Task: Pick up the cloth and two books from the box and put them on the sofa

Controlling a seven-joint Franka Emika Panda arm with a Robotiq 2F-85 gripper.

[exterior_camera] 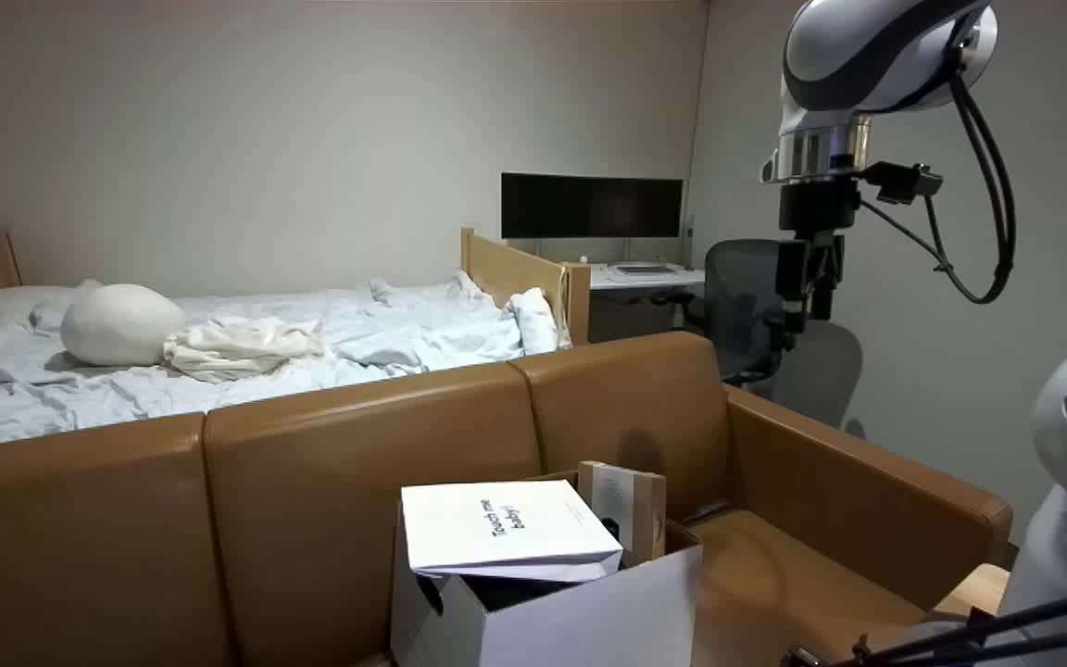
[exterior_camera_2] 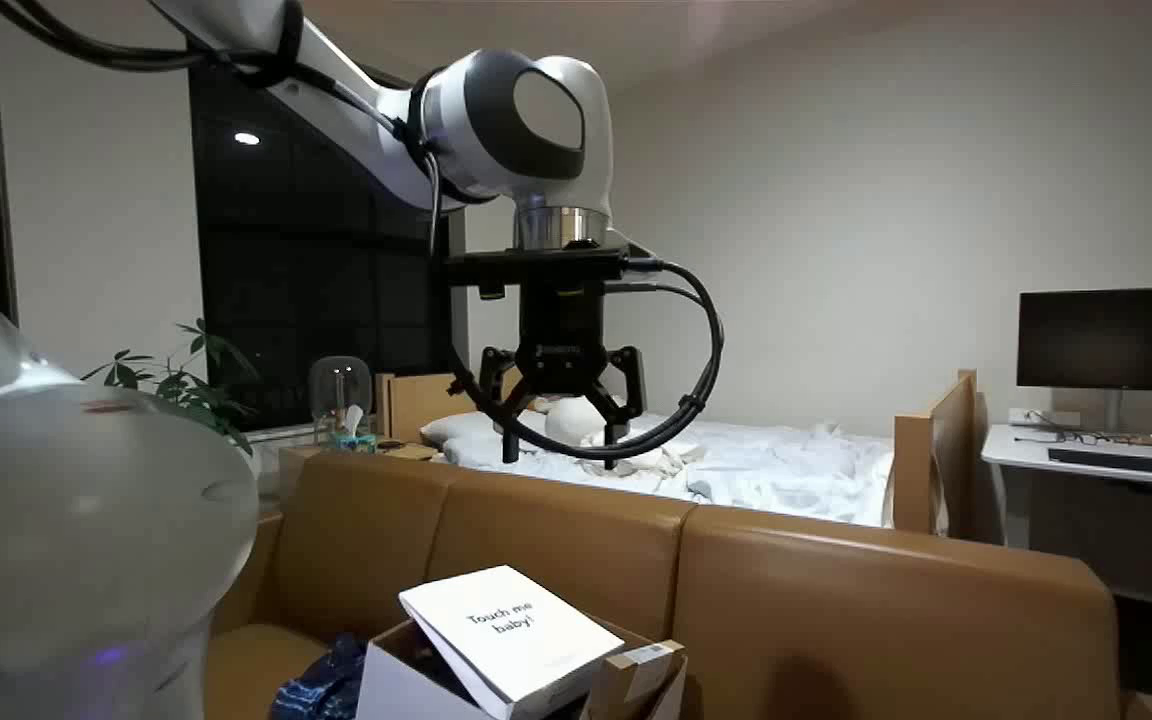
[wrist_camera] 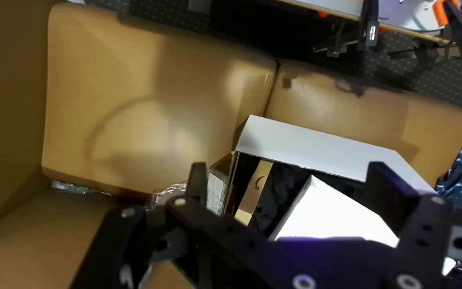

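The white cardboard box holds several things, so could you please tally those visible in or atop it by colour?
White: 1, a rectangular white book lettered "Touch me baby!"
Brown: 1, a narrow brown cardboard carton
Black: 1, a limp black fabric cloth, taken as one piece
Total: 3 visible

Box (exterior_camera: 594,616) cut off below; cloth (wrist_camera: 283,188) partly hidden
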